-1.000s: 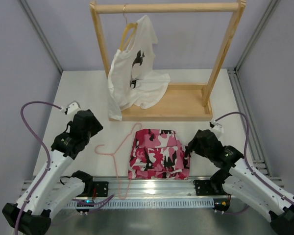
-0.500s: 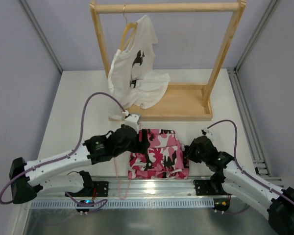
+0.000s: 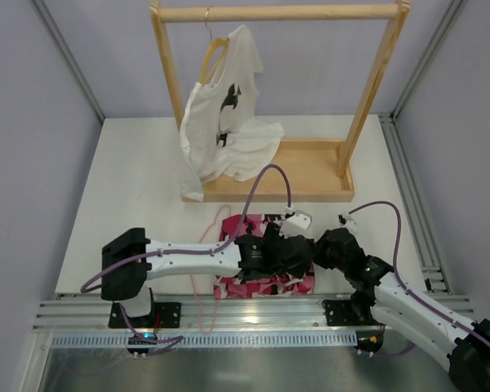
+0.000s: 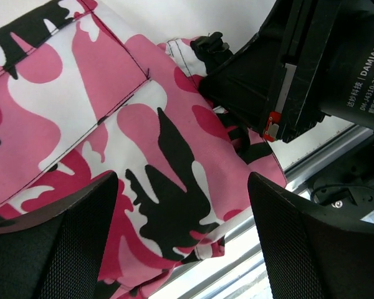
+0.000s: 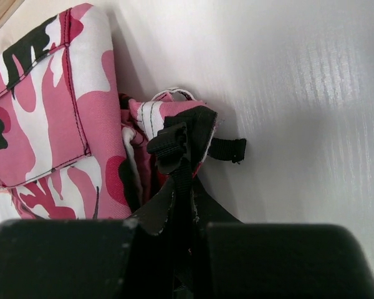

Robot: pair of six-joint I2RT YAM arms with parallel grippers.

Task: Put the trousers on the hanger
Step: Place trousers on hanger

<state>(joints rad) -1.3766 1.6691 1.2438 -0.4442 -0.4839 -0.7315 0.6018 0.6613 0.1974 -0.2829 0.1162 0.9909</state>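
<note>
Right gripper [image 5: 177, 149] has closed on the trousers [image 5: 50, 106] at their 3 o'clock edge; left gripper [image 4: 181, 212], newly arrived overhead, gapes empty. Lifting may follow.

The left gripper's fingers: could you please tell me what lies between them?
The camouflage cloth of the trousers and part of the metal rail at the table's edge show between the fingers of the open left gripper, in the left wrist view.

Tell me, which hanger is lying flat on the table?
The thin pink wire hanger, lying on the table beside the camouflage trousers. The other, a wooden hanger, hangs up on the rack with the white T-shirt on it.
</note>
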